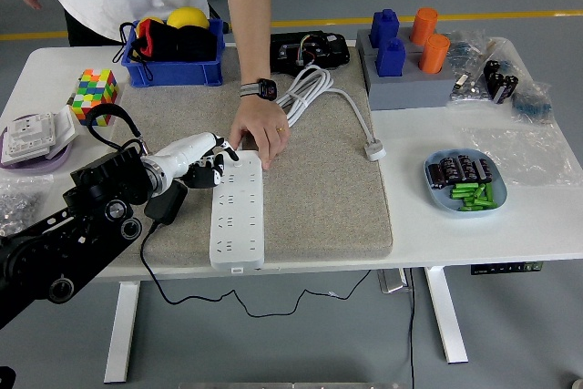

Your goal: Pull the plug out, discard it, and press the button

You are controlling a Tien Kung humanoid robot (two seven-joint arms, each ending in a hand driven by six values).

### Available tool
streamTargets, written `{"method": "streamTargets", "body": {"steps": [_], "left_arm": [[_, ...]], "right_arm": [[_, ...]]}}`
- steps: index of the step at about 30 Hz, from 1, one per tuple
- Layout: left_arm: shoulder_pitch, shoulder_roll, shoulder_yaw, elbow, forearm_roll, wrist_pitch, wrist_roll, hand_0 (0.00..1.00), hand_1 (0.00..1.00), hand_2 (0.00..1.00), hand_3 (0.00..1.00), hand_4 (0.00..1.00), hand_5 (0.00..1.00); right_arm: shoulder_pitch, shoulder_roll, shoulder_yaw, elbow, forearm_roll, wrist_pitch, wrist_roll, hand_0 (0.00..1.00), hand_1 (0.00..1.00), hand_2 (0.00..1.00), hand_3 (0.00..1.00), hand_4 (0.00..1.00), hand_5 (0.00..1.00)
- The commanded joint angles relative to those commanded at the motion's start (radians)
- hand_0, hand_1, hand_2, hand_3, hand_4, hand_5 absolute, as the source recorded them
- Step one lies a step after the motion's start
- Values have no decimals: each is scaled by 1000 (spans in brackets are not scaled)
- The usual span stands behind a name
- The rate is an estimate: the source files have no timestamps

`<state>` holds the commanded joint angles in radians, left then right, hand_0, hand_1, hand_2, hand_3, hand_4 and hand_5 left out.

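Observation:
A white power strip (237, 211) lies lengthwise on the grey mat (319, 189). A black plug adapter (167, 201) with its black cord lies on the mat just left of the strip, not in a socket. My left hand (211, 163) reaches in from the left, fingers curled and holding nothing, with the fingertips at the strip's far left corner. A person's hand (260, 131) with a wristwatch presses down on the strip's far end. My right arm does not show.
A blue bin (175, 68) with a yellow ball stands at the back. A colour cube (94, 94) and a purple dish (32, 145) are at the left. A coiled white cable (314, 88), a grey block holder (405, 79) and a blue plate (463, 183) lie to the right.

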<state>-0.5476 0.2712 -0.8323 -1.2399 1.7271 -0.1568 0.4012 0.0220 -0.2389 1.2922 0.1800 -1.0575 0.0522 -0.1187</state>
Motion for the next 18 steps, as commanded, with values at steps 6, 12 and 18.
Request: {"method": "streamTargets", "body": {"steps": [6,12,18], "left_arm": [[-10,-29,2,25,12,6,-1,10,20,120,710,2,2],[-20,-43,11,56,31,7,4,10,23,119,714,2,2],[-29,-52,13,93,37,10,1,9,22,117,715,2,2]], "right_arm": [[2,0,-6,0,2,1,2,692,678,662,616,712,489],[2,1,-3,0,2,0,1,692,678,662,616,712,489],[-1,3,0,0,-1,0,-1,692,678,662,616,713,490]]}}
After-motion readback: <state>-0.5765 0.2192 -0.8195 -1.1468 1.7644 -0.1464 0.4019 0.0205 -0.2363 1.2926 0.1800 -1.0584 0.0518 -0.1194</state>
